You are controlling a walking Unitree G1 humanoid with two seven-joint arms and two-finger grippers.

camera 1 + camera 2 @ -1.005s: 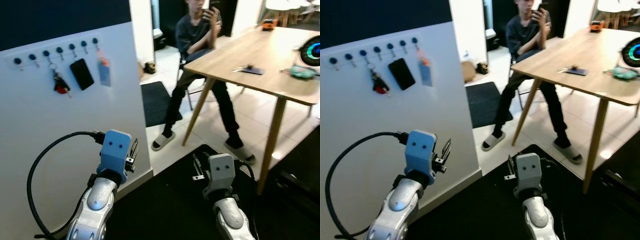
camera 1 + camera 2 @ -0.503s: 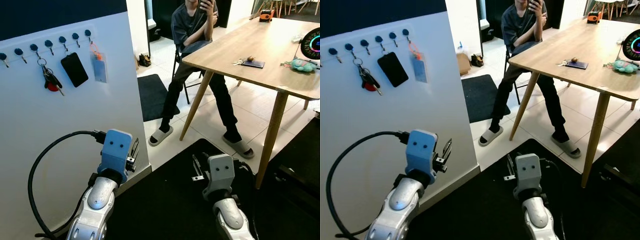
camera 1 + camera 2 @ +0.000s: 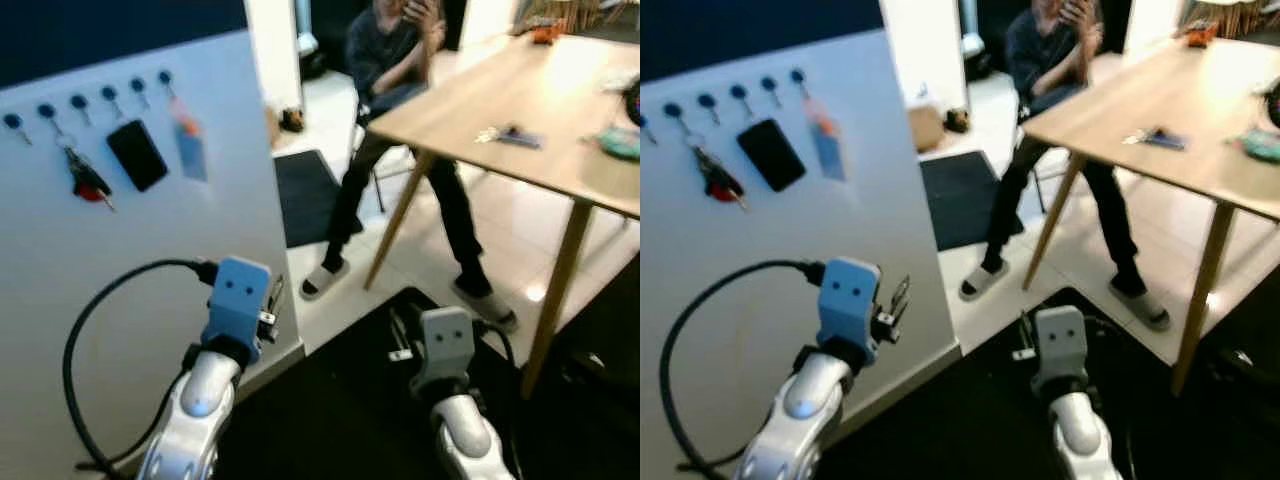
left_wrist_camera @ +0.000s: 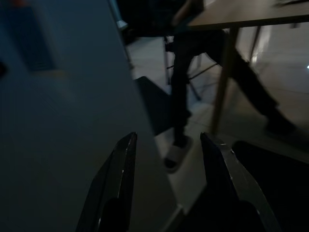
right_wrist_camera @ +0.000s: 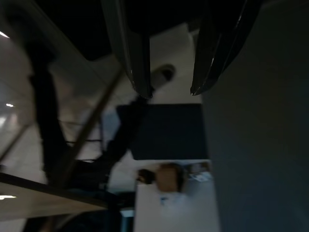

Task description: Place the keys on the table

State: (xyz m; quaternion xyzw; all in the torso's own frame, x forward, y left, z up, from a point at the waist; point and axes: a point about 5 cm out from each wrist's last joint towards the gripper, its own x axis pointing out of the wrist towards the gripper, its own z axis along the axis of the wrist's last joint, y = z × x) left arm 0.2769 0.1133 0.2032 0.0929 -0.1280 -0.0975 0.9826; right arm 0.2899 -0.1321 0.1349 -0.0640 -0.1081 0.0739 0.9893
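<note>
**Keys hang on the wall board, both grippers low and empty**

The keys (image 3: 84,180) hang from one of the dark hooks in the row along the white wall panel (image 3: 120,270). Their long axis runs up and down: the ring is at the hook, and the bunch with its red fob points toward the floor, tilted slightly. Next along the row hang a black phone-like slab (image 3: 137,155) and then a pale blue tag (image 3: 188,150) with an orange top. The blur hides any lettering on them, so no brand or label can be read.

The left gripper (image 3: 270,303) is held low in front of the panel, well below the keys and to their right; the keys sit above and beyond its fingertips. Its jaws stand moderately apart with nothing between them, and a black cable loops back from its blue housing. The right gripper (image 3: 398,330) is held low over the black mat (image 3: 340,420), farther still from the keys; its two fingers are parted a little around empty space.

Beyond and to the right of both grippers stands the wooden table (image 3: 520,130), with small items lying on its top. A person (image 3: 400,120) sits at its far corner, holding something up in one hand.
</note>
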